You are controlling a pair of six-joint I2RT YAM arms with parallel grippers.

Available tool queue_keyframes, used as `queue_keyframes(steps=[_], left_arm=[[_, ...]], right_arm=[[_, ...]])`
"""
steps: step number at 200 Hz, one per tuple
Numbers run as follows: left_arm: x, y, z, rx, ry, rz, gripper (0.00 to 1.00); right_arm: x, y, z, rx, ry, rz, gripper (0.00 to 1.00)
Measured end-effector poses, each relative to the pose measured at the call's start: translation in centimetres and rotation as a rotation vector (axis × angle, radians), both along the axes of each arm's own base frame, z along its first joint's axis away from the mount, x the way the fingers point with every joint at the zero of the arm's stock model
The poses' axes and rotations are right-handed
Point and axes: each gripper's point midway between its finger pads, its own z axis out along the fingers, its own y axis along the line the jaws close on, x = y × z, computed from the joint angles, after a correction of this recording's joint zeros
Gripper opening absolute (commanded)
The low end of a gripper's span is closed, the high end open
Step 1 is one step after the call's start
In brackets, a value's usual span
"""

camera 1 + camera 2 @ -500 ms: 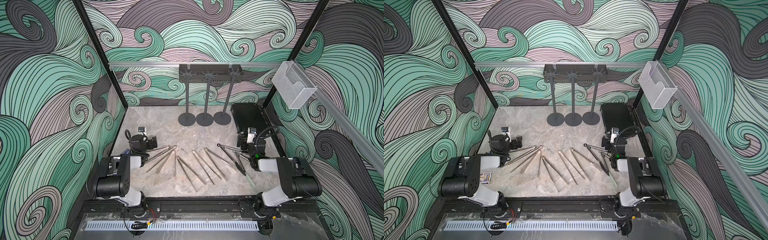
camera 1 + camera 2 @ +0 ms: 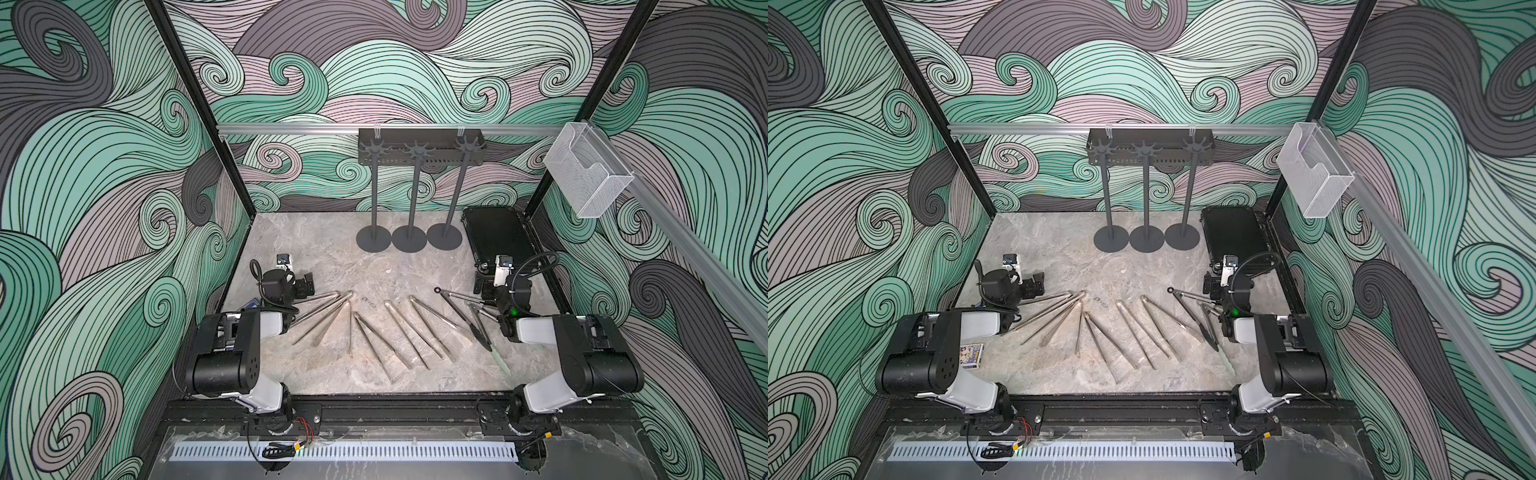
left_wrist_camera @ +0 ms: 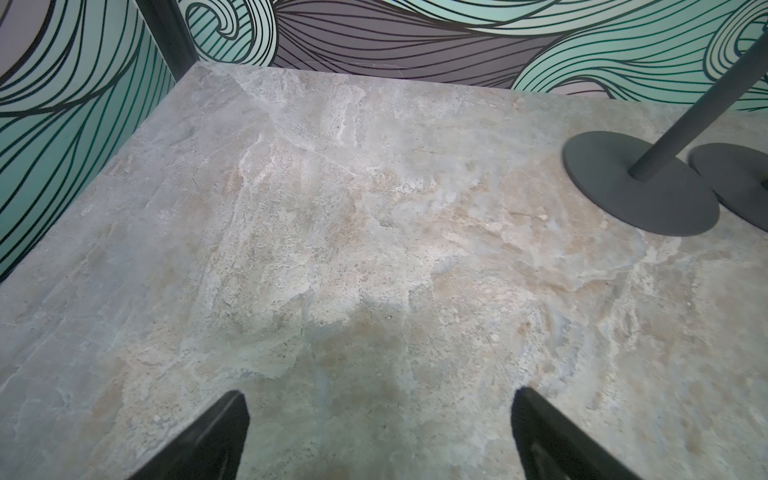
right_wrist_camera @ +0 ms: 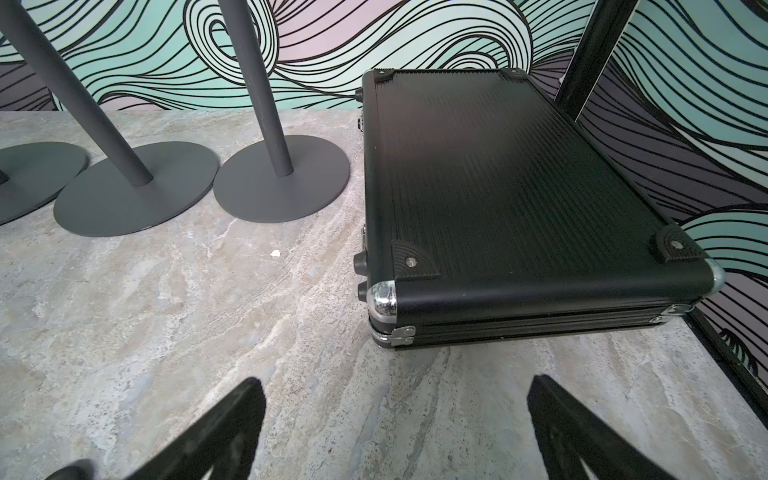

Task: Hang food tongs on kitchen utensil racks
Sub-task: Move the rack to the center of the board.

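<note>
Steel tongs (image 2: 407, 334) lie spread like a fan on the stone table (image 2: 316, 249), in the lower middle of both top views. Three dark grey racks (image 2: 417, 195) stand upright in the upper middle, well apart from them. The left gripper (image 3: 380, 399) and the right gripper (image 4: 395, 386) both gape wide over bare table, holding nothing. A black case (image 4: 498, 166) lies just beside the racks.

The walls (image 2: 104, 166) swirl teal, mauve and grey; counter (image 2: 316, 249) marbled grey-beige; kitchen utensil racks (image 2: 413, 199) dark grey; case (image 4: 498, 166) ribbed black.
</note>
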Motion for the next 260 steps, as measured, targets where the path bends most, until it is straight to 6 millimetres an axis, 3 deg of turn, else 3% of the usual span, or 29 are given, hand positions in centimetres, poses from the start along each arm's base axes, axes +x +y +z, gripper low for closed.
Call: queue_keyframes(steps=[175,194,207,222,243,260], left_arm=[[0.0,0.0,0.0,0.0,0.0,0.001,0.99],[0.0,0.3,0.1,0.008,0.003,0.014,0.98],[-0.4,0.9,0.3,0.01,0.046,0.055,0.99],[-0.3,2.2,3.3,0.001,0.045,0.148,0.98],[0.4,3.2,11.8,-0.039,-0.104,0.227,0.99],[-0.1,3.0,17.2,-0.096,-0.189,0.24,0.99]], right_arm=[[0.0,0.0,0.0,0.001,0.0,-0.002,0.99],[-0.5,-0.4,0.4,0.002,0.018,-0.026,0.99],[-0.8,-0.9,2.0,0.015,0.033,-0.062,0.99],[-0.5,-1.5,6.2,0.044,-0.012,-0.109,0.99],[-0.7,-2.4,12.3,0.096,-0.08,-0.185,0.99],[-2.0,-2.9,15.3,0.135,-0.084,-0.227,0.99]])
